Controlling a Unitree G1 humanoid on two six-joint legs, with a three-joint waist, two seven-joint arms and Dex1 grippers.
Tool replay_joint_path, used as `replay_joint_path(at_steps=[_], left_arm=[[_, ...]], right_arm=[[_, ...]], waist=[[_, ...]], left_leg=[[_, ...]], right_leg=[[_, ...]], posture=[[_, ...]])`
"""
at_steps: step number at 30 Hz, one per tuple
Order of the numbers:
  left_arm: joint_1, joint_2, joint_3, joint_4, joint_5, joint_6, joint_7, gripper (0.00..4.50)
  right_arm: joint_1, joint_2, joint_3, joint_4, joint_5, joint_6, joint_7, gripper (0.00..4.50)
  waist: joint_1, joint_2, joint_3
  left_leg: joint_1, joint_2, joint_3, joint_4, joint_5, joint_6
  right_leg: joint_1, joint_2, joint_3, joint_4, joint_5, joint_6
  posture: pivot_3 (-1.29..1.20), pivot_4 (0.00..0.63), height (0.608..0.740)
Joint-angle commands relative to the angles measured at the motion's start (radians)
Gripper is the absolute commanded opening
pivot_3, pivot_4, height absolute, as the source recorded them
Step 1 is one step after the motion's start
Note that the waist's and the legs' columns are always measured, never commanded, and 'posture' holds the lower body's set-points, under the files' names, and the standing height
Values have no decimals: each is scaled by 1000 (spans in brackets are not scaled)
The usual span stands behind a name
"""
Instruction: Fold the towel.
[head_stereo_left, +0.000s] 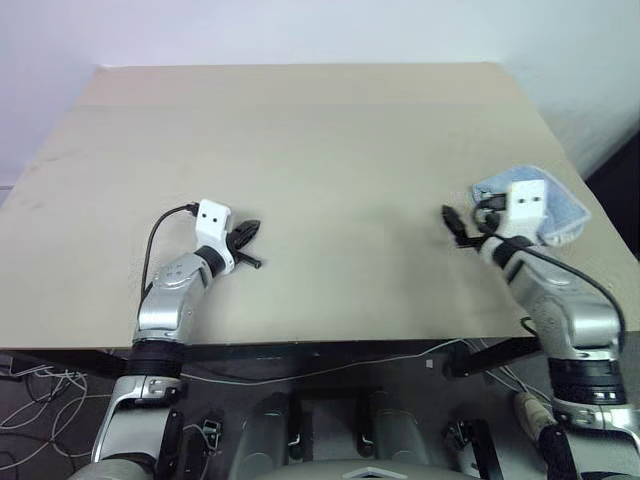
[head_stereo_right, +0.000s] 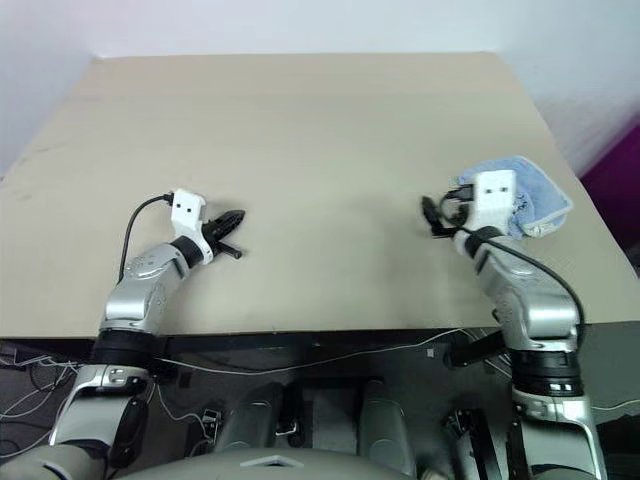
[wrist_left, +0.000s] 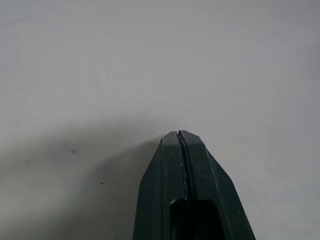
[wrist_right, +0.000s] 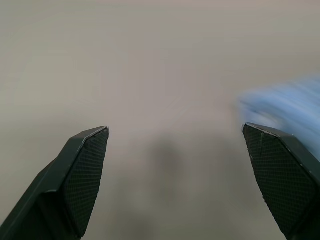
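A light blue towel (head_stereo_right: 528, 198) lies bunched near the right edge of the tan worktop (head_stereo_right: 320, 150), just behind the right pincer (head_stereo_right: 432, 216), whose 2 fingers are spread wide and empty. The left pincer (head_stereo_right: 226, 225) is pressed together, holding nothing, well apart from the cloth. The towel looks soft, light and floppy; a corner or stitched edge seems the best grip. The arm hides much of it, so its folds are unclear.

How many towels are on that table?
1: a light blue towel bunched near the table's right edge, partly hidden behind the right gripper.
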Motion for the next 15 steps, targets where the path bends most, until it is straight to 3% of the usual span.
replay_joint_path(at_steps=[1, 15], left_arm=[[34, 25, 39, -70, -8, -16, 12, 0], [122, 35, 96, -207, -30, 25, 67, 0]], right_arm=[[-37, 31, 103, -6, -85, -102, 97, 4475], [-111, 137, 127, 175, -201, -227, 222, 4475]], waist=[[0, 0, 0], [3, -1, 0]], left_leg=[[0, 0, 0, 0, 0, -1], [-1, -1, -1, 1, 0, -1]], right_leg=[[0, 0, 0, 0, 0, 0], [0, -1, -1, 0, 0, 0]], posture=[[0, 150, 740], [0, 150, 740]])
